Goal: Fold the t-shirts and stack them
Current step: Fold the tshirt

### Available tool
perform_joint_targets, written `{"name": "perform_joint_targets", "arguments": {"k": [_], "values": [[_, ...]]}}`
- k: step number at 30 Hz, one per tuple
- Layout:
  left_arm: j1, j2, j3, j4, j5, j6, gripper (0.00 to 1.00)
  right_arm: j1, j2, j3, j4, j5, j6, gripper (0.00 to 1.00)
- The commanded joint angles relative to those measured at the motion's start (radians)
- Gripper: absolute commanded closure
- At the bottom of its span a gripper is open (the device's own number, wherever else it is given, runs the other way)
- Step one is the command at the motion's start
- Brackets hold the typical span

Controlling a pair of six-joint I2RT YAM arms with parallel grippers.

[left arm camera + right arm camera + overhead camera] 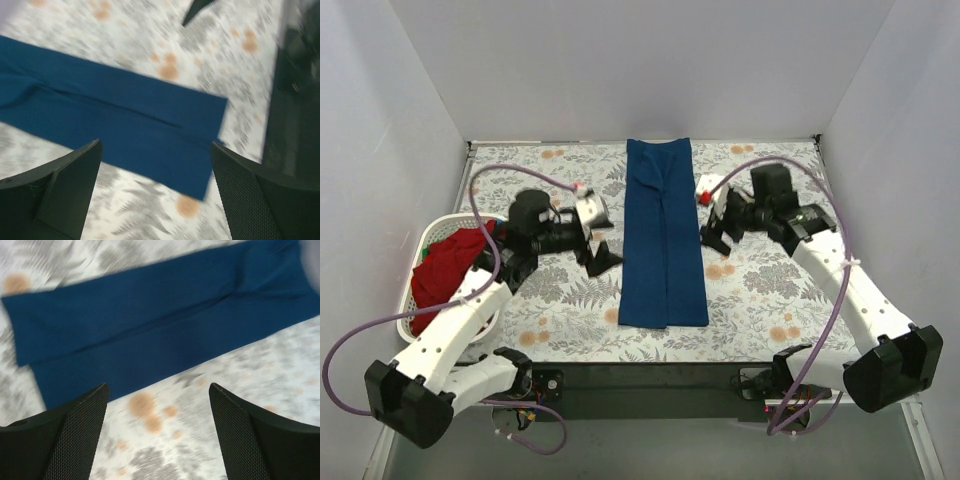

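Seeing navy tee [665, 240] down to a long strip, cross-folds + stacking to go, red tee [445, 265] in basket [406, 296], left gripper [603, 260] & right gripper [712, 240] spread wide, empty.

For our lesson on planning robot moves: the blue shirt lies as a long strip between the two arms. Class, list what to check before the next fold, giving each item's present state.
1. Blue shirt folded into a long strip: ok.
2. Left pincer open, empty: ok.
3. Right pincer open, empty: ok.
4. Both pincers off the cloth, one each side: ok.
5. Red shirt in the basket, apart from the strip: ok.
6. Strip's layers lie flat: cannot tell, wrist views blurred.
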Motion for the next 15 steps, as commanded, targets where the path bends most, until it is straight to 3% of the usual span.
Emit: {"name": "perform_joint_targets", "arguments": {"k": [1,5,9,15], "values": [[-0.136,-0.080,-0.171,-0.184,-0.021,0.185,0.12,0.075,-0.096,-0.204,-0.081,-0.001,-0.111,0.14],[-0.313,-0.113,-0.337,-0.146,-0.139,0.160,0.17,0.221,-0.114,-0.357,-0.021,0.066,-0.059,0.15],[-0.358,-0.079,-0.443,-0.054,-0.201,0.143,0.23,0.357,-0.113,-0.475,0.103,0.143,-0.020,0.18],[-0.374,-0.010,-0.500,0.098,-0.242,0.200,0.29,0.406,-0.114,-0.620,0.211,0.198,-0.072,0.29]]}}
